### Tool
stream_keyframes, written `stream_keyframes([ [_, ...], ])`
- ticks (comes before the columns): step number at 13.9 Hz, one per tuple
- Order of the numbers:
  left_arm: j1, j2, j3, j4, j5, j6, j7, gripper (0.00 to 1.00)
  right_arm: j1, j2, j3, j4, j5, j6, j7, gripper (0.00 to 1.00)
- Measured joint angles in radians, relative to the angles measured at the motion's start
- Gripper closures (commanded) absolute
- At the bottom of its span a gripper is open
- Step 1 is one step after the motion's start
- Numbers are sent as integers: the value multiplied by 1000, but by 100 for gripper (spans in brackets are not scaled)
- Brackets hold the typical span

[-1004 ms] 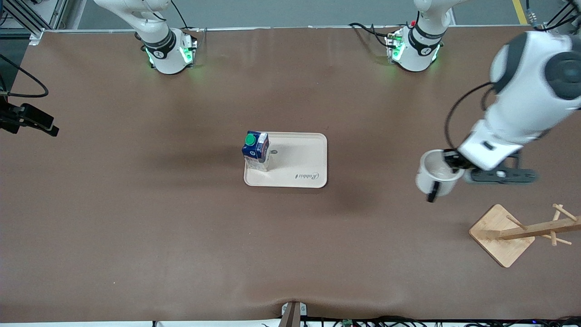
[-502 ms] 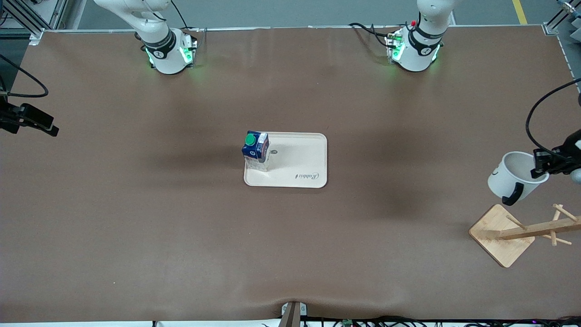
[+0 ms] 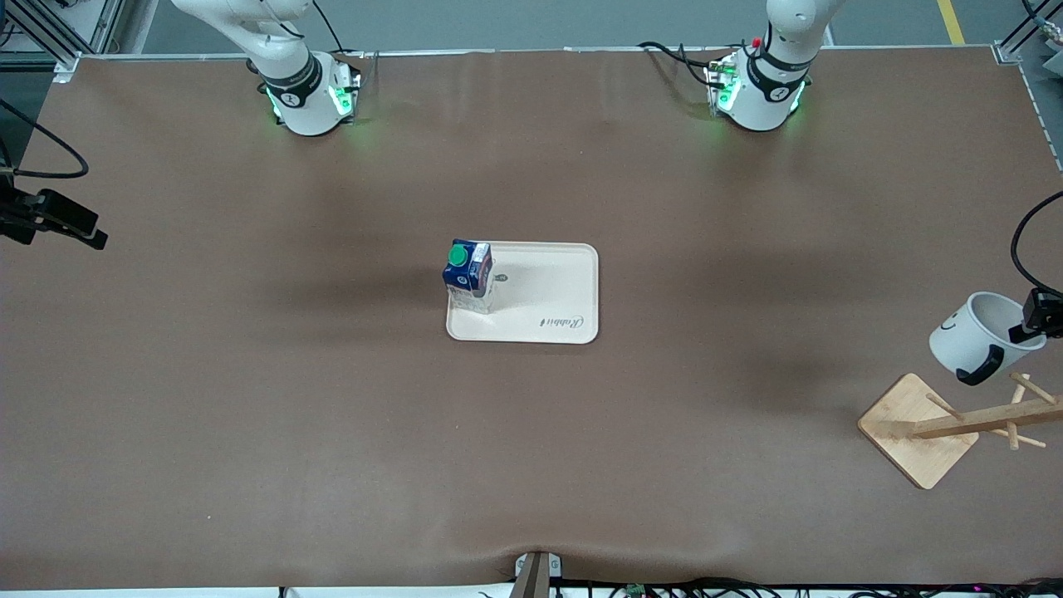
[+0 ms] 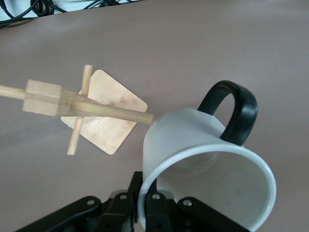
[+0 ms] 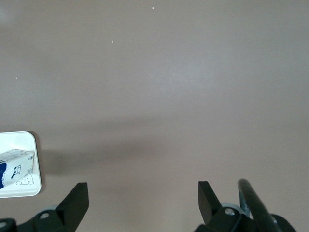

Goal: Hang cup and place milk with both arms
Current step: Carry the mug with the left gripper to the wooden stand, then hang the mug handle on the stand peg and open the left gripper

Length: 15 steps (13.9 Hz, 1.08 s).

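I see the left gripper [image 3: 1030, 325] clamped on the cup [image 3: 973, 336] rim above the rack [image 3: 955, 425]; the handle may miss its peg (tilted approach). Right gripper [image 5: 140, 200] waits, wide.

Cup [image 3: 970, 334] now nearer the rack [image 3: 955, 423]

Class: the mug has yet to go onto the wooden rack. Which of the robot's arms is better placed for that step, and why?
The left. Its hand is shut on the cup, held tilted in the air by the rack. The right hand is open, holds nothing and hangs over bare table near the tray.
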<state>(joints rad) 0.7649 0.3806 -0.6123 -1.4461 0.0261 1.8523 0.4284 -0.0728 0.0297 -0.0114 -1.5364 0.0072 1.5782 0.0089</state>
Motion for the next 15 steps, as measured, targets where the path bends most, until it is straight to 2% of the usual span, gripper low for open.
stream_keyframes([
  [7,59,56,1,7,-101,16,19,100,0,0,1,0,0,0,0,0],
  [15,124,106,0,9,-106,41,124,100,0,0,1,0,0,0,0,0],
])
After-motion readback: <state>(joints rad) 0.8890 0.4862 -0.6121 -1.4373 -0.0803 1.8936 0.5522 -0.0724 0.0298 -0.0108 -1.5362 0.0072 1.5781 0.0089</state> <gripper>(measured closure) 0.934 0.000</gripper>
